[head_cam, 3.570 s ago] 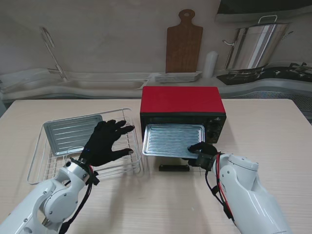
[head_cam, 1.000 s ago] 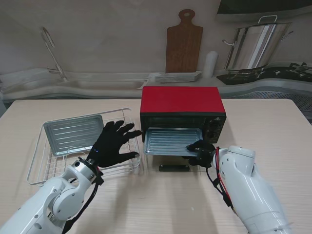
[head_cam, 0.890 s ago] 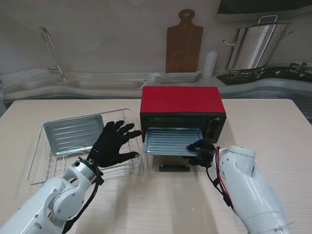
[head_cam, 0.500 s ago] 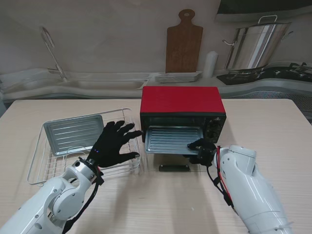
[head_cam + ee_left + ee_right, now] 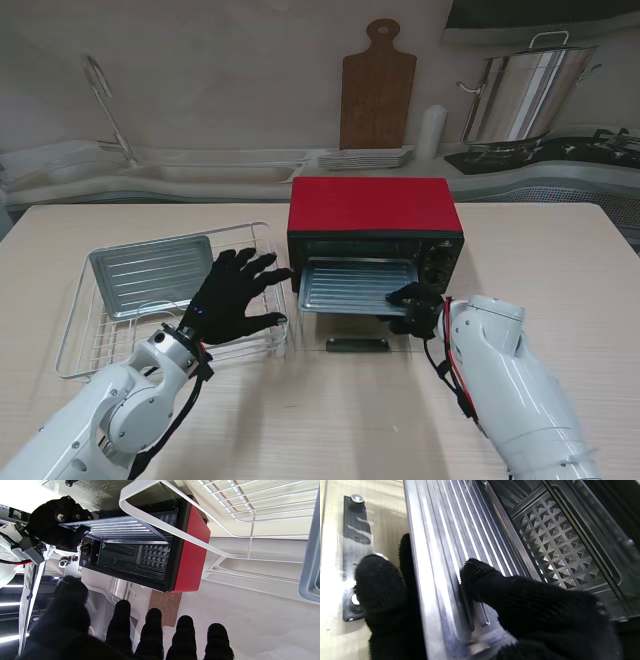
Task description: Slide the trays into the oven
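Stand view: ribbed metal tray (image 5: 348, 286) sits partly inside the red toaster oven (image 5: 375, 232), its near edge projecting over the dropped glass door (image 5: 350, 343). Oven stands mid-tabletop, toward the far edge. Right hand (image 5: 414, 308) pinches the tray's near right corner; forearm angled in from the near right corner of the tabletop. Right wrist view confirms the grip: thumb (image 5: 480, 580) pressed on the ribbed face, other fingers (image 5: 380, 587) curled under the rim, over the door's handle bar (image 5: 355, 537). Oven's embossed back wall (image 5: 557, 545) visible past the tray.

Second tray (image 5: 148, 273) lies in the white wire rack (image 5: 90, 340) near the tabletop's left edge. Left hand (image 5: 232, 296) hovers over the rack's right end, fingers spread, holding nothing; fingertips reach toward the oven's left side. In the left wrist view only the fingertips (image 5: 152, 625) show, and the second tray is cut off at the frame edge.

Oven's knobs (image 5: 443, 262) are too small to read.
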You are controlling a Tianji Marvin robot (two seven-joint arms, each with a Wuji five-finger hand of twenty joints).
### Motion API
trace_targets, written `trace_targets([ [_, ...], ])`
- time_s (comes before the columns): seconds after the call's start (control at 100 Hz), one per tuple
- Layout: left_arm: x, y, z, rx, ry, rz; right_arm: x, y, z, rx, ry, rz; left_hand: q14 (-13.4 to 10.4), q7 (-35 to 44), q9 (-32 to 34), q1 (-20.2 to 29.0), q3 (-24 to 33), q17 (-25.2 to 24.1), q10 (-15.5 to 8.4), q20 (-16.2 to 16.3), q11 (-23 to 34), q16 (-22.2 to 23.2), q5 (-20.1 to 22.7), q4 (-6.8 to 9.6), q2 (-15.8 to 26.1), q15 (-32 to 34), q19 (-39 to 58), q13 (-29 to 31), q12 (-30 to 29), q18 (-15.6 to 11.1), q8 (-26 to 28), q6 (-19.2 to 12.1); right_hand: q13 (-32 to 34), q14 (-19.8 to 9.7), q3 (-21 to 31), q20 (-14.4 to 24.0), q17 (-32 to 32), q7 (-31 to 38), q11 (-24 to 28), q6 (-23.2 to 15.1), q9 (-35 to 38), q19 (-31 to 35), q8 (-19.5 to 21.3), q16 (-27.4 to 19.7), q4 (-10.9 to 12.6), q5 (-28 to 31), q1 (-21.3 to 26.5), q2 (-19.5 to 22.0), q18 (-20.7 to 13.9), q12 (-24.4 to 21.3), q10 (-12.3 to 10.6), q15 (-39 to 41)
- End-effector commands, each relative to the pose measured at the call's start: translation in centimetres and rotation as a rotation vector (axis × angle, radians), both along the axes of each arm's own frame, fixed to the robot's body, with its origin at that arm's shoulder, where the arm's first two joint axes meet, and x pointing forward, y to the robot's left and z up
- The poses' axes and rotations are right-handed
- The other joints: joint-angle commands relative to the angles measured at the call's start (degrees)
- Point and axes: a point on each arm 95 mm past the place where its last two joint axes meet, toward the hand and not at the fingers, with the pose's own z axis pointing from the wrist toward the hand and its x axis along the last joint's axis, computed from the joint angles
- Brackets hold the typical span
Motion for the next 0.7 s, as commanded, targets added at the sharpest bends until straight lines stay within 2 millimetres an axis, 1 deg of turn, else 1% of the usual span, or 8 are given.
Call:
trace_targets([
  [0.0,-0.28,-0.31,-0.03,0.000,0.012,-0.002,0.00,0.80,0.17,0.021,-0.012,0.011,-1.31,-0.01,-2.40,-0.72,0.65,-0.80,-1.28,-0.93,0.23,-0.83,-2.65,1.68,1.84,-0.40,-2.87,-0.99,-1.32,-1.56,-0.92,-1.52,3.84,3.86,2.47,0.55,2.20,5.11,1.53,-4.02,-0.22,1.88,1.48,1.11,0.24,1.68,4.02,1.99,-3.14,0.59,1.55,3.06],
  [0.69,-0.35,-0.25,-0.11,-0.001,0.017,0.002,0.95,1.09,0.32,0.034,-0.006,-0.010,-1.31,0.01,-2.47,-0.77,0.72,-0.87,-1.17,-0.98,0.24,-0.85,-2.69,1.68,1.78,-0.40,-2.87,-1.05,-1.33,-1.50,-0.94,-1.35,4.00,3.84,2.47,0.89,2.34,5.18,1.69,-4.01,-0.12,2.12,1.44,1.13,0.25,1.72,4.06,1.89,-3.22,0.63,1.55,3.14],
])
